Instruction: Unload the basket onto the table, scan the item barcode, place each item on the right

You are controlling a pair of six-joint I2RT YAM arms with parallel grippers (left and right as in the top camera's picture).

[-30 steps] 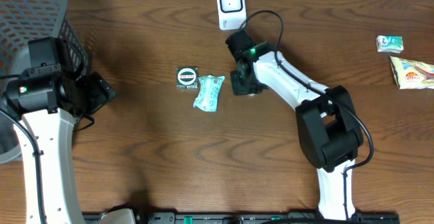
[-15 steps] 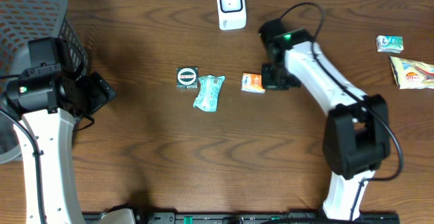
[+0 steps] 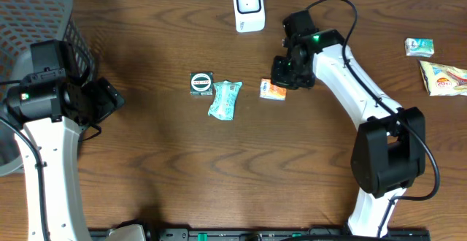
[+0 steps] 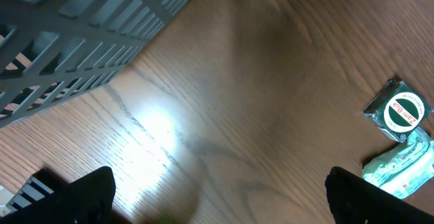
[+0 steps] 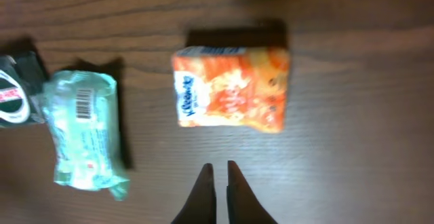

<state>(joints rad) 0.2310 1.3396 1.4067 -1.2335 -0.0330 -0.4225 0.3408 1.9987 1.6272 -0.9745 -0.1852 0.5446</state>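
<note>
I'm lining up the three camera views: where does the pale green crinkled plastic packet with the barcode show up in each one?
Overhead: pale green crinkled plastic packet mid-picture, left of the small orange packet.
Left wrist: bottom right corner, partly cut off.
Right wrist: left side, barcode facing up.
Shared landmark: the dark green packet with a round white label, right beside it in all three.

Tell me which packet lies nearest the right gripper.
The orange packet, just ahead of the right gripper; the teal packet and dark green packet lie farther off.
</note>
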